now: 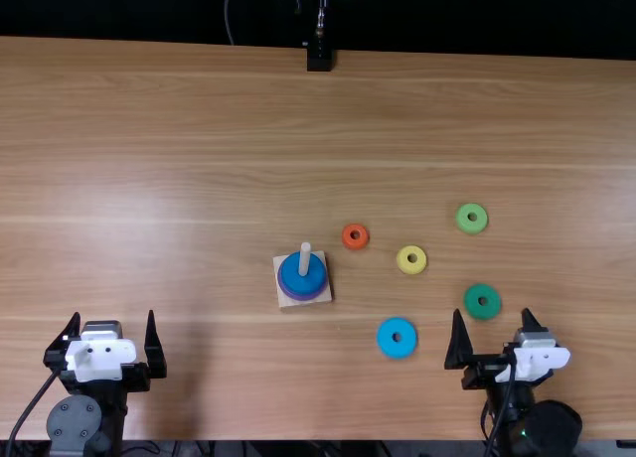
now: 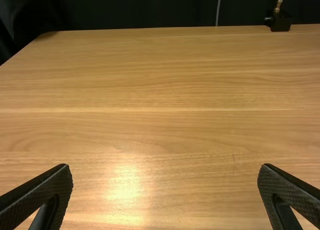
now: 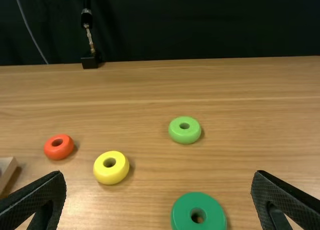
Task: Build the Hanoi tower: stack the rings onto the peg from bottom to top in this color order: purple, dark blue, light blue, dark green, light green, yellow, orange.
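Observation:
My left gripper (image 1: 111,343) stands open at the lower left, as does the same gripper (image 2: 165,195) in its wrist view. My right gripper (image 1: 497,333) is open at the lower right; in its wrist view the gripper (image 3: 157,200) has nothing between its fingers. On the peg (image 1: 305,258) of the square base (image 1: 327,278), a dark blue ring (image 1: 294,279) lies over a purple ring (image 1: 305,297). Loose on the table are the light blue (image 1: 397,350), dark green (image 1: 483,313), light green (image 1: 472,228), yellow (image 1: 420,259) and orange (image 1: 346,237) rings.
The wooden table (image 1: 179,179) spreads out around the rings and base. At its far edge stands a black mount (image 1: 319,59) with a metal rod, with a cable hanging near it.

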Controlling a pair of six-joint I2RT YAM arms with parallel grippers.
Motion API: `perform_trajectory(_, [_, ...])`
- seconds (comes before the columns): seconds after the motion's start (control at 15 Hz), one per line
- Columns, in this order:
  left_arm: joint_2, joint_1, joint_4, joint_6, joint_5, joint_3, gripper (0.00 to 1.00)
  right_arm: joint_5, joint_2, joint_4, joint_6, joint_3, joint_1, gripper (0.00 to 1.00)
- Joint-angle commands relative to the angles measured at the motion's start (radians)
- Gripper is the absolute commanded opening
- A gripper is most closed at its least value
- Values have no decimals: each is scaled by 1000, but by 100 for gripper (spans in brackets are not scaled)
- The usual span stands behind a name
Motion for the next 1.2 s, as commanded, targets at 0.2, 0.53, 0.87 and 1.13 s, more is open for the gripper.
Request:
perform_trajectory(0.2, [-12, 8, -80, 4, 0, -104, 100, 5, 81, 14, 2, 225, 101, 100])
perform_trajectory(0.53, [-12, 8, -80, 4, 0, -104, 100, -32, 570, 16, -3, 530, 116, 100])
perform_trajectory(0.87, [-12, 8, -80, 4, 0, -104, 100, -37, 816, -135, -3, 691, 313, 100])
perform_trajectory(1.13, [-12, 8, -80, 4, 0, -104, 100, -41, 1017, -385, 10, 755, 376, 100])
